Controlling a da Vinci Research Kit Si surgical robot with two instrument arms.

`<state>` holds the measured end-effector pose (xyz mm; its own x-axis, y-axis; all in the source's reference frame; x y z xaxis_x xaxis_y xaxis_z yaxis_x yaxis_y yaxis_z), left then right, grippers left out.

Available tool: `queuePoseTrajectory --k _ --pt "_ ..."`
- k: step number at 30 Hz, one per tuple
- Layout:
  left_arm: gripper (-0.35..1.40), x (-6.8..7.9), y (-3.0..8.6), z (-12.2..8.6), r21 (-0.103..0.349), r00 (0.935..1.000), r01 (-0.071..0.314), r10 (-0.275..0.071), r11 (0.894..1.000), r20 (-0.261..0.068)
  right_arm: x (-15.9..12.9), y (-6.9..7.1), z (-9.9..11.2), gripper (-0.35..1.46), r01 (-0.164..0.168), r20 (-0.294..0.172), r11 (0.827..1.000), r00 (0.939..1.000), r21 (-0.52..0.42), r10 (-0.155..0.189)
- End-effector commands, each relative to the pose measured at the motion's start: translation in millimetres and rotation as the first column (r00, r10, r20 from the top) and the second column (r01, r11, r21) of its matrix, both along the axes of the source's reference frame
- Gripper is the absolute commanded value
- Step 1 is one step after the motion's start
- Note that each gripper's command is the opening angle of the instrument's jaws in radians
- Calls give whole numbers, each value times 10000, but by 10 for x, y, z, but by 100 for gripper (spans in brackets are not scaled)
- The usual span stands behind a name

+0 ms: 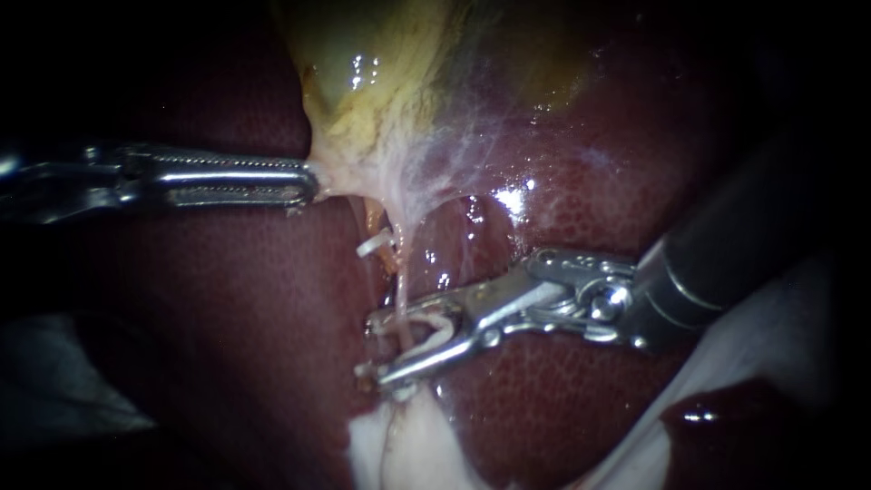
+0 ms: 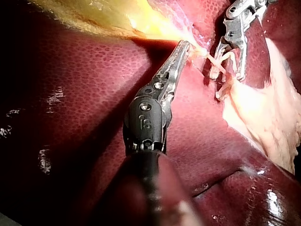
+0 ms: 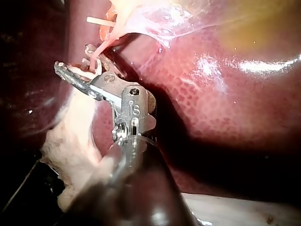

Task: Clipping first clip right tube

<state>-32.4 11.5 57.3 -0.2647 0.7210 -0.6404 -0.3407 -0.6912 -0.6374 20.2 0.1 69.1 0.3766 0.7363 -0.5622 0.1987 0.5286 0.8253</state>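
My left instrument [image 1: 311, 184] comes in level from the left, its jaws shut on the pale lower edge of the gallbladder [image 1: 399, 82] and holding it taut; the same grip shows in the left wrist view [image 2: 184, 44]. A thin pink tube [image 1: 402, 272] runs down from that stretched tissue. My right instrument [image 1: 367, 347] stands astride this tube with its jaws open, and a white clip [image 1: 434, 328] sits between them. The same straddle appears in the wrist views [image 2: 228, 75] [image 3: 75, 59]. Another white clip [image 1: 374, 245] sits higher up on a neighbouring strand.
Dark red liver [image 1: 227, 299] lies all around and beneath both instruments. Pale fatty tissue [image 1: 399, 449] spreads below the right instrument's jaws. White cloth [image 1: 771, 336] shows under the right shaft, with a dark pool of blood [image 1: 726, 417] on it.
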Motion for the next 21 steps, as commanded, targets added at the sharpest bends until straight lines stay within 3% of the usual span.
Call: queuePoseTrajectory --k 1,13,21 --pt "-35 0 0 0 1 10000 2 -2 10000 -4 2 -1 1 46 -43 25 10000 10000 48 43" --pt "-35 0 0 0 1 10000 2 -2 10000 -5 11 -6 3 48 -278 -62 9991 9996 317 280" --pt "-35 0 0 0 1 10000 0 0 10000 -3 12 -13 -21 48 -359 -461 9979 9982 545 384"
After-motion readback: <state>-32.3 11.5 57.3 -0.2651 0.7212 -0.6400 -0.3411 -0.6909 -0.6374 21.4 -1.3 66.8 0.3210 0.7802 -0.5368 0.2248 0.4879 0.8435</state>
